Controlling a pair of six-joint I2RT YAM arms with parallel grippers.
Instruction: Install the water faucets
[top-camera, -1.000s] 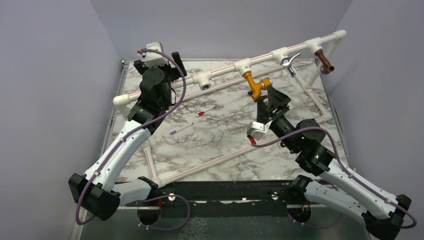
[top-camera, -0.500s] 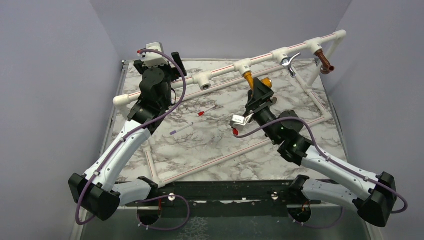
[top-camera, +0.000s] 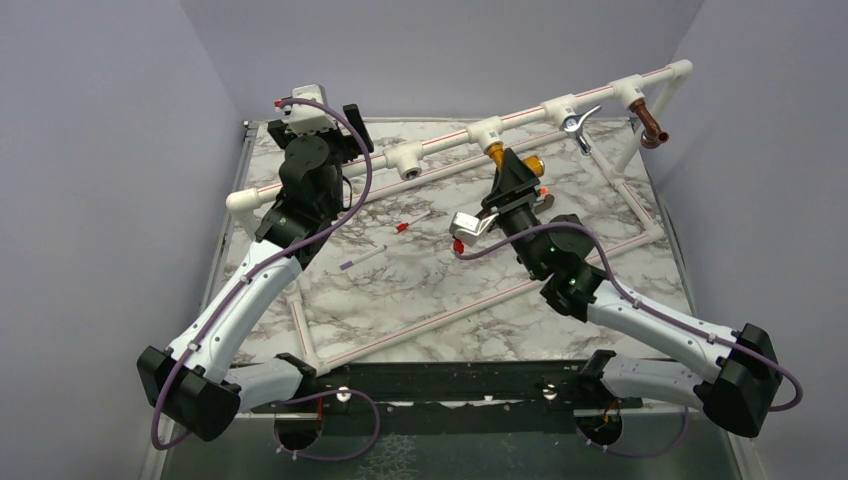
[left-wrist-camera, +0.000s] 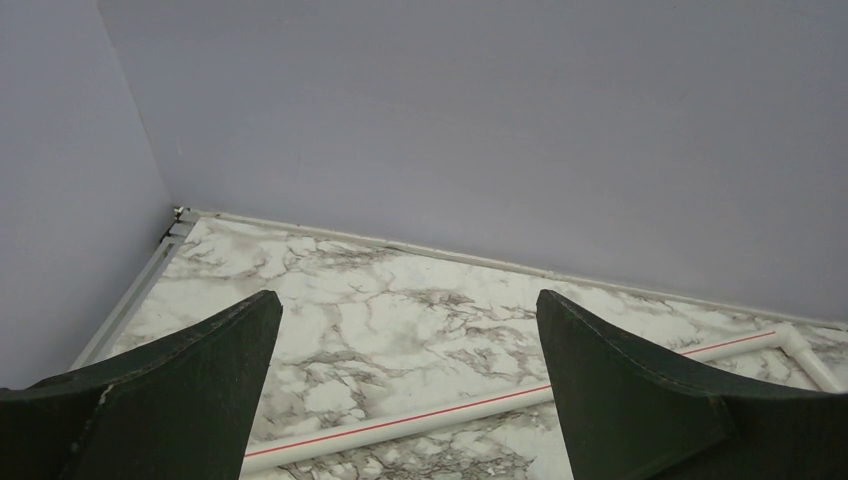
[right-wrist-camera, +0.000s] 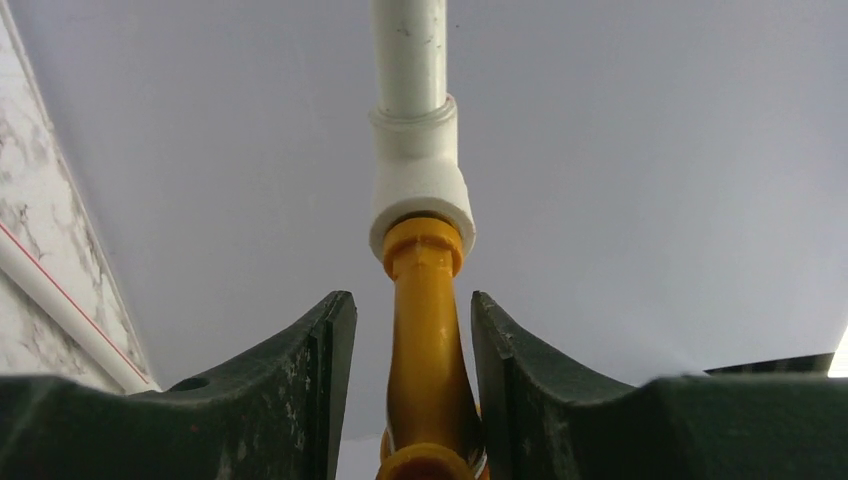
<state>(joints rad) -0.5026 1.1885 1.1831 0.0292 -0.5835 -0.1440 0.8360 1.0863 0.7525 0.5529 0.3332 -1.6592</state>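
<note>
Grey-violet walls close in a marble-patterned counter (top-camera: 420, 290) that carries a white pipe frame (top-camera: 450, 142). Over the last second our right tool (right-wrist-camera: 413, 300) has rolled its wrist and swung in, and its jaws have narrowed. The mustard-yellow faucet (right-wrist-camera: 428, 255) now stands between them, its end seated in the tee fitting (right-wrist-camera: 418, 170) just ahead of the tips. A sliver of background shows beside one finger, so we cannot tell whether it pinches yet. We judge this a fresh bite for another tightening turn. The left tool (left-wrist-camera: 410, 300) has not moved — spread wide, empty, well apart from the faucet.
</note>
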